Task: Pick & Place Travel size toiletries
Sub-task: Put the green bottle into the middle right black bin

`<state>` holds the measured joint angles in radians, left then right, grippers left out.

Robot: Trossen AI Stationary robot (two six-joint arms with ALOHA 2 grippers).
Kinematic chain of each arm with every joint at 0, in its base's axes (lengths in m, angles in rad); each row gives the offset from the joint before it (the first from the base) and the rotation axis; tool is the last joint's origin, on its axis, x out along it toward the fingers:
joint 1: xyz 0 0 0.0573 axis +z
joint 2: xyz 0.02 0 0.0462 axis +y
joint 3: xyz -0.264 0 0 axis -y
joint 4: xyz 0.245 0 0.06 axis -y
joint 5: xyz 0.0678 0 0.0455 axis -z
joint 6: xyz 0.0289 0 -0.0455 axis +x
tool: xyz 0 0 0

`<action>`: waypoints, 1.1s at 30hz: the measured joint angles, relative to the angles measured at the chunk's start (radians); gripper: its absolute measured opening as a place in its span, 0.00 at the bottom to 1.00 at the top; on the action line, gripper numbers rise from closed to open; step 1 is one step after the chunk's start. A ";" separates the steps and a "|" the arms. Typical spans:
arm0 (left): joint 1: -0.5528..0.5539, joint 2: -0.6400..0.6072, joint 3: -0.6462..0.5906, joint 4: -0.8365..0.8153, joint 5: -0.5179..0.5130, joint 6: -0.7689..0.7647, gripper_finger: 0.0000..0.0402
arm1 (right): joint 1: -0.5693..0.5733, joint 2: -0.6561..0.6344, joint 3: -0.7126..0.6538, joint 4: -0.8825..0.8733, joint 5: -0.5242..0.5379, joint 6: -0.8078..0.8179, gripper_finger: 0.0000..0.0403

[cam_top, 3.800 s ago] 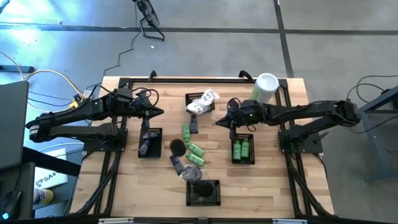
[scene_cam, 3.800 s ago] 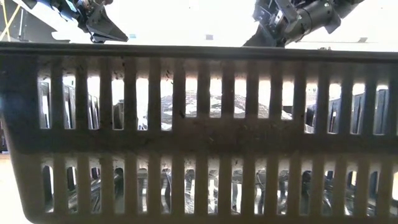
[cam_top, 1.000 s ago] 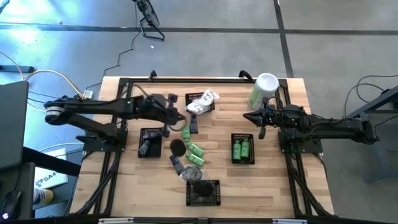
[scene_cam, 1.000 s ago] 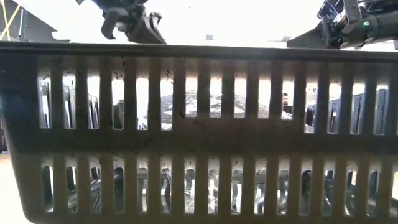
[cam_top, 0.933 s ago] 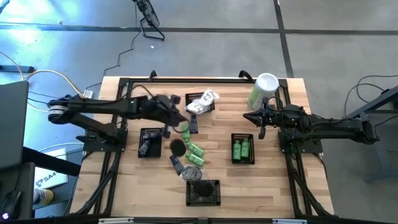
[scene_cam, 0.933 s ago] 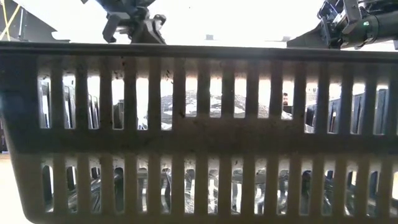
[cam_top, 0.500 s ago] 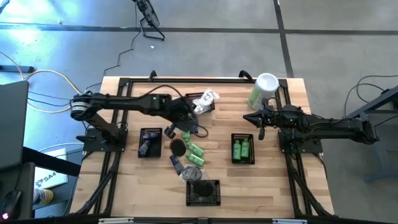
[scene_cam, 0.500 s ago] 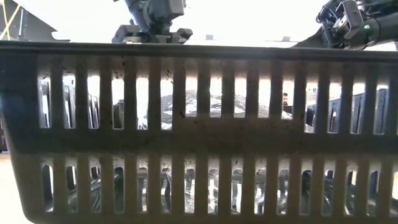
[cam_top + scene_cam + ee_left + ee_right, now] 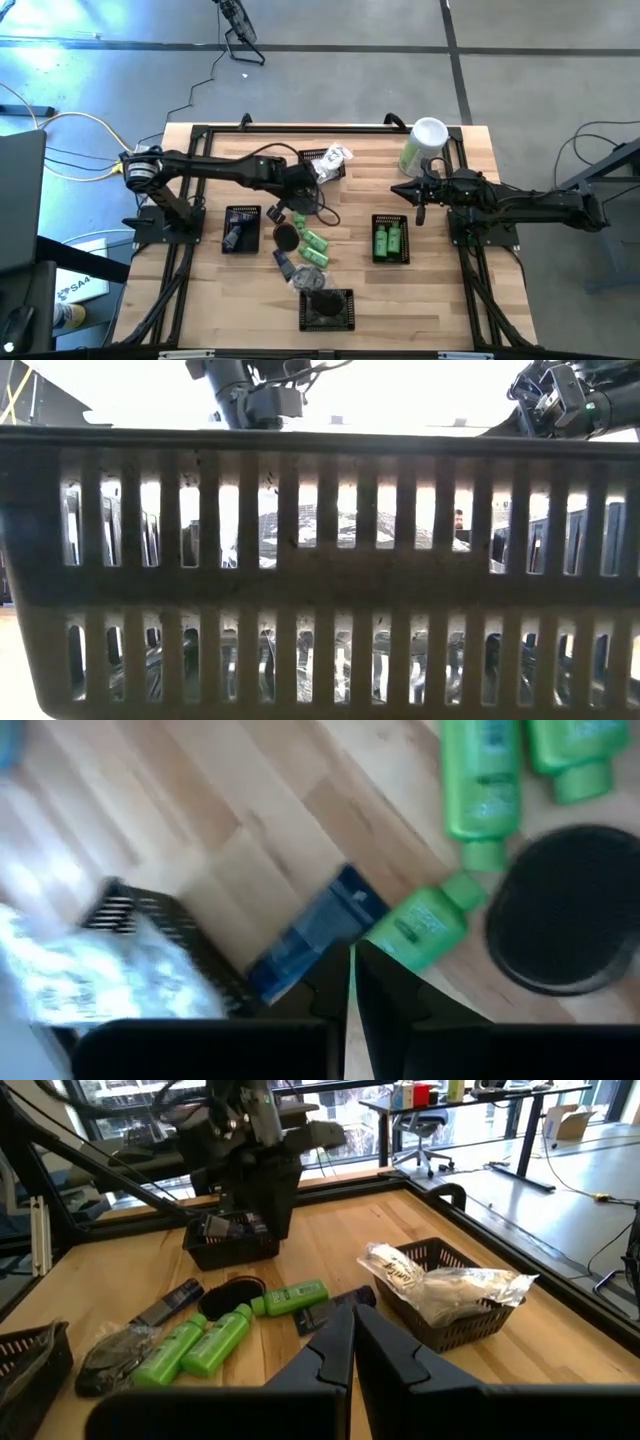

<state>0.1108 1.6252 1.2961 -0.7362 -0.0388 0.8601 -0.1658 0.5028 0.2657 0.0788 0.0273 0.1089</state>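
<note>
Green plastic bottle (image 9: 424, 921) just ahead of closed, empty left tool (image 9: 350, 982): probably light, stiff, slippery; best gripped across middle.

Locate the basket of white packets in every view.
High: basket at the table's upper middle.
Low: not seen; a near basket blocks everything.
Left wrist: basket beside the blue tube.
Right wrist: basket past the green bottles.
Shared landmark: black disc.
</note>
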 joint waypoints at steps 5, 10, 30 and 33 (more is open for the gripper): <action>0.000 -0.001 0.002 0.064 -0.005 0.000 0.04 | 0.000 0.000 0.000 0.000 0.000 0.000 0.01; 0.000 0.002 0.002 0.063 -0.001 0.004 0.06 | 0.000 0.000 0.000 0.000 0.000 0.000 0.01; 0.000 0.049 0.000 0.053 0.002 -0.001 0.62 | 0.000 0.000 0.000 -0.016 0.000 0.000 0.01; 0.000 0.049 0.000 0.045 0.006 -0.005 0.70 | 0.000 0.000 0.000 -0.016 0.000 0.000 0.01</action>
<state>0.1112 1.6745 1.2962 -0.6911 -0.0324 0.8555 -0.1661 0.5029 0.2657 0.0631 0.0273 0.1088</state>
